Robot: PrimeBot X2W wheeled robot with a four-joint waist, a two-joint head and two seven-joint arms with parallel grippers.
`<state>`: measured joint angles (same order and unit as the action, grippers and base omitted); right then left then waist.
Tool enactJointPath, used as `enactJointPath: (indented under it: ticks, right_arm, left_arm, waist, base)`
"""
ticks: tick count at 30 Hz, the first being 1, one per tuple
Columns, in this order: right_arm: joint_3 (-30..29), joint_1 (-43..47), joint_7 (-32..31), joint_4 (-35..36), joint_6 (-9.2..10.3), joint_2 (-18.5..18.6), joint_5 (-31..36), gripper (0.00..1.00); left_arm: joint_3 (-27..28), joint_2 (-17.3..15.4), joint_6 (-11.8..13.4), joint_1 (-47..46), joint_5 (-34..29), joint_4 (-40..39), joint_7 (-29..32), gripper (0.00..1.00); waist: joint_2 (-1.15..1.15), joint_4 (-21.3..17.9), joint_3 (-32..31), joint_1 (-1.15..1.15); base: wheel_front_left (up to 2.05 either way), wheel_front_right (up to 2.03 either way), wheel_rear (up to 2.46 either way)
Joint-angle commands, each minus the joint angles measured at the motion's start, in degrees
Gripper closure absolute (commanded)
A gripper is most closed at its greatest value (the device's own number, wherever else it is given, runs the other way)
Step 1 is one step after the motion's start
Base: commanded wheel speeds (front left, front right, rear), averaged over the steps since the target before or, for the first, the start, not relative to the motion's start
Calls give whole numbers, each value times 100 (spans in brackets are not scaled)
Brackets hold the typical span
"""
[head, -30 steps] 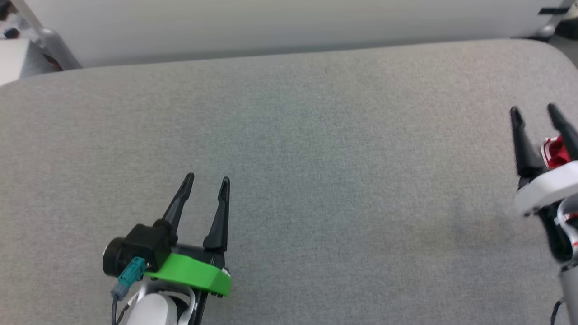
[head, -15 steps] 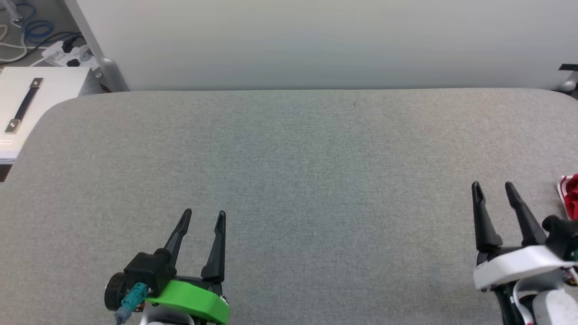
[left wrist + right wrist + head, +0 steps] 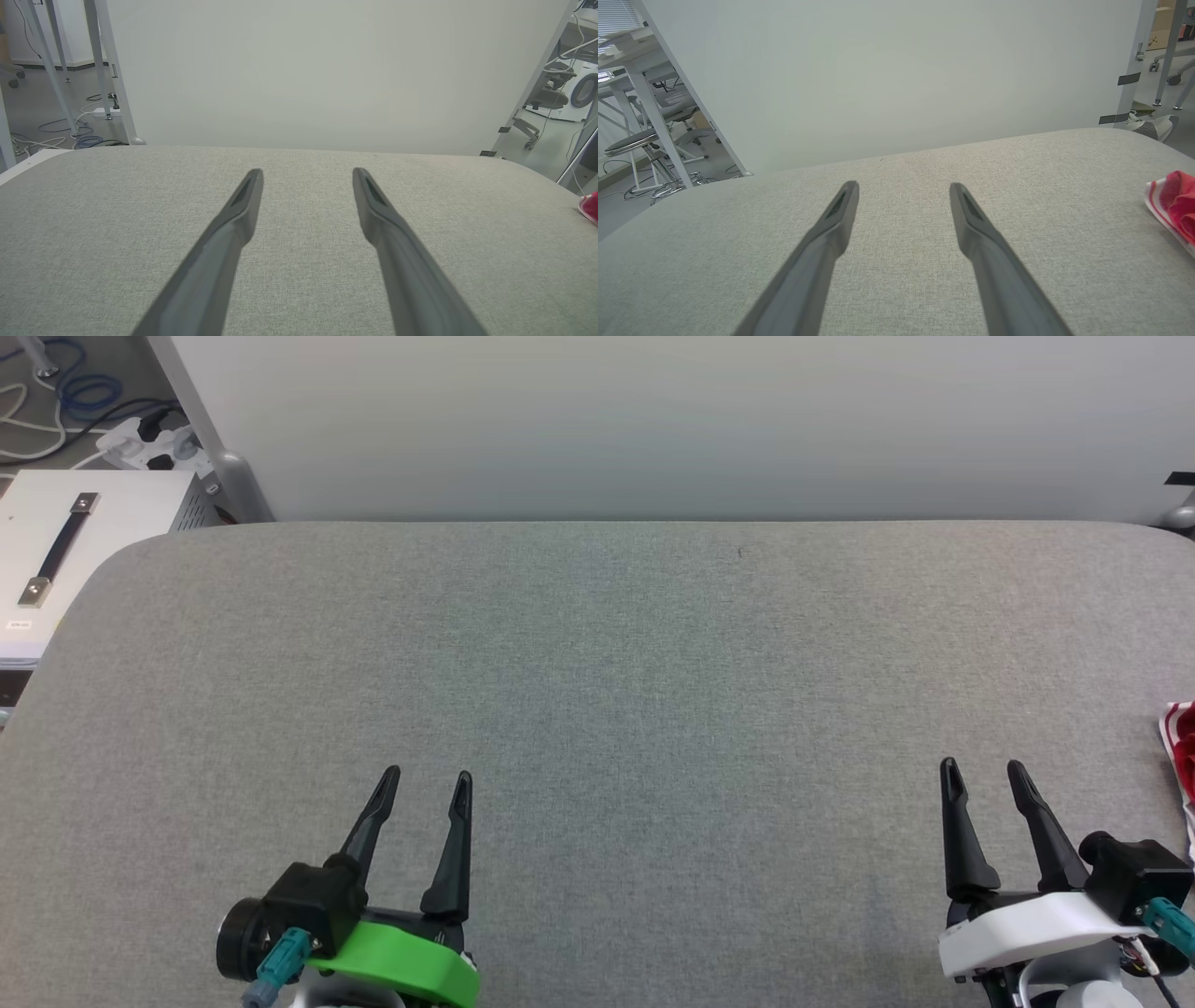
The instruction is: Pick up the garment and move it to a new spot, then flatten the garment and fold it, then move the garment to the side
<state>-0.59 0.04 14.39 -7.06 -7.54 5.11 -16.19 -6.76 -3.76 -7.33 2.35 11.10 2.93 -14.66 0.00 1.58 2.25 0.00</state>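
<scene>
A grey fabric-covered table (image 3: 653,663) with rounded corners takes up most of the head view. The left gripper (image 3: 428,775), with a green collar at its base, is over the table's near-left part. Its two long dark fingers point toward the table's far edge. Its jaws are spread wide and hold nothing; in the left wrist view bare grey cloth shows in the gap between the fingers (image 3: 233,224).

The right gripper (image 3: 982,767), with a white collar, is over the table's near-right part and points the same way. Its jaws are also spread wide and empty, and the right wrist view shows plain table cloth between its fingers (image 3: 985,242).

The garment (image 3: 1181,747) lies bunched on the table at its right edge, cut off by the frame. It is red with a red-and-white striped trim. It sits to the right of the right gripper, a little nearer the table's far edge, apart from the fingers and untouched. In the right wrist view the garment (image 3: 1176,205) is a crumpled red heap on the cloth with the striped band along its near side. In the left wrist view a small red part of the garment (image 3: 591,210) shows at the table's right side.

A plain white panel (image 3: 653,420) stands upright just behind the table's far edge. Off the table's far-left corner sits a white box (image 3: 103,523) with a black strap handle. Beyond it, a white power strip (image 3: 140,443) and loose cables (image 3: 84,397) lie on the floor
</scene>
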Motion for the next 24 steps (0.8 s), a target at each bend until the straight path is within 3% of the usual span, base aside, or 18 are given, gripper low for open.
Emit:
enactJointPath:
  ticks: [1, 24]
  right_arm:
    - [-4, -2, 43, -10, 5, -40, 46, 0]
    - [-6, -60, 60, 2, 5, -82, 95, 0]
  left_arm:
    - [32, 28, -15, 52, -52, -27, -34, 0]
    - [89, 70, -15, 27, -11, 48, -34, 0]
  waist:
    - [0, -6, 2, 0]
    - [0, -5, -7, 0]
  base:
    - [0, 0, 0]
    - [0, 0, 0]
